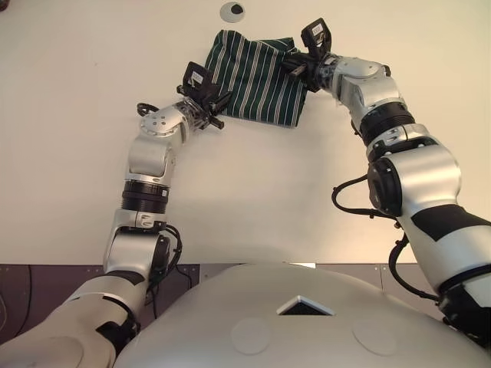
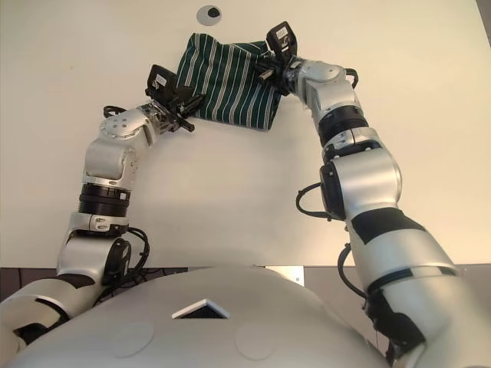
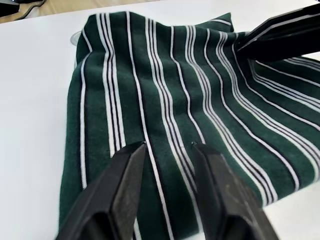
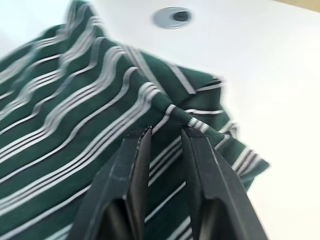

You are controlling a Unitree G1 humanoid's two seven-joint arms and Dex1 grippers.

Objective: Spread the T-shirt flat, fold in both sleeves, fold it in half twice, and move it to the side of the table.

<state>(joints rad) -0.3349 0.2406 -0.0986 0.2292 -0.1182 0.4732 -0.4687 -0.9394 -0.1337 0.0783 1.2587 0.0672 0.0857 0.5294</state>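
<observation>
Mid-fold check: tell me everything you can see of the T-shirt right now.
The T-shirt is dark green, knit-looking cloth with groups of thin white stripes and a ribbed striped edge band. It is folded into a compact, slightly rumpled rough rectangle. It lies on the white table toward its far side, just short of a round grommet. The left gripper sits over its near left corner, fingers apart. The right gripper is at its right edge, by the ribbed band.

Bright, even overhead light, soft shadows.
</observation>
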